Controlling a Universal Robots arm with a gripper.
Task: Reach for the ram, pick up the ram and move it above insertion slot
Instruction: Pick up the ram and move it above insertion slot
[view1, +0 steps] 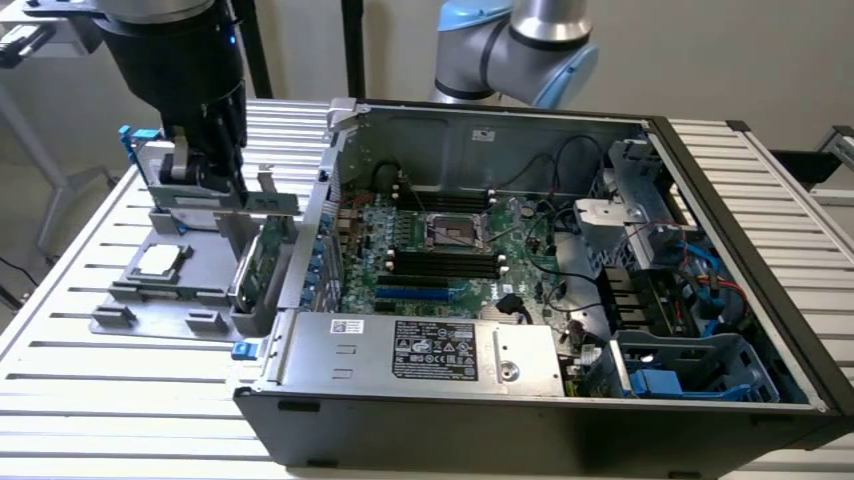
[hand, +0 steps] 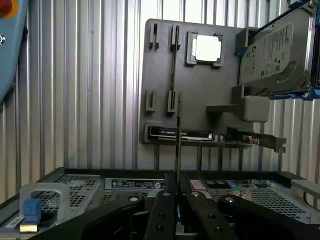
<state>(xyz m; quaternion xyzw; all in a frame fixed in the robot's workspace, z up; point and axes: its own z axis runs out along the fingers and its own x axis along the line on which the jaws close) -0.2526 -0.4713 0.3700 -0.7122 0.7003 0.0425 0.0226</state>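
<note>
I'm pinching the ram (hand: 177, 150) edge-on in my gripper (hand: 178, 200) | hovering over the grey parts tray (view1: 134, 300), at nine o'clock from the open computer case (view1: 747, 300).

Robot arm (view1: 514, 45): silver tube links, light-blue joint caps; black cylindrical wrist housing; gripper (hand: 177, 200) of black linked fingers (hand: 210, 220) with round pivot screws.

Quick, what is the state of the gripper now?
Gripper: closed on the ram, which it holds edge-on above the grey holder tray.
</note>
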